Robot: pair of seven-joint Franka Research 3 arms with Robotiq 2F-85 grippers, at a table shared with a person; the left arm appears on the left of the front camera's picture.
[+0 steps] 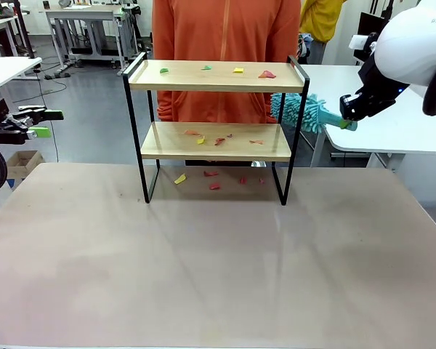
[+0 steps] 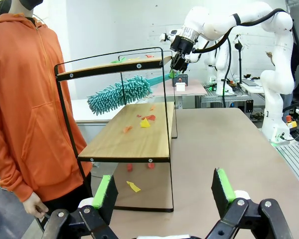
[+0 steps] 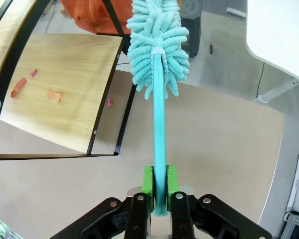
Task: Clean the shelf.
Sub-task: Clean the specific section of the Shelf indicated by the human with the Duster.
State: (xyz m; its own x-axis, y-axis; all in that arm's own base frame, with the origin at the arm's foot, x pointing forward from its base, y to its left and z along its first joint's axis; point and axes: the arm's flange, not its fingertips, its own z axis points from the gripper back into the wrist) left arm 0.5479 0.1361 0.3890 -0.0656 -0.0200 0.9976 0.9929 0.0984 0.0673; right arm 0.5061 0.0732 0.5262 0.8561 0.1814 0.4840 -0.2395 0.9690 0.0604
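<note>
1. Beige tabletop [image 1: 218,276] spans the lower frame. A person [image 1: 225,43] in an orange hoodie stands behind it, upper centre.
2. The shelf [image 1: 189,76] stands upper centre on the tabletop's far part, with coloured paper scraps [image 1: 218,140] on both boards and beneath.
3. Right jaws, upper right, are clamped tight on the handle of a teal duster [image 1: 305,113]. Its fluffy head is at the shelf's right end, level between the boards.
4. Left jaws, at the left edge, gape wide and hold nothing.
</note>
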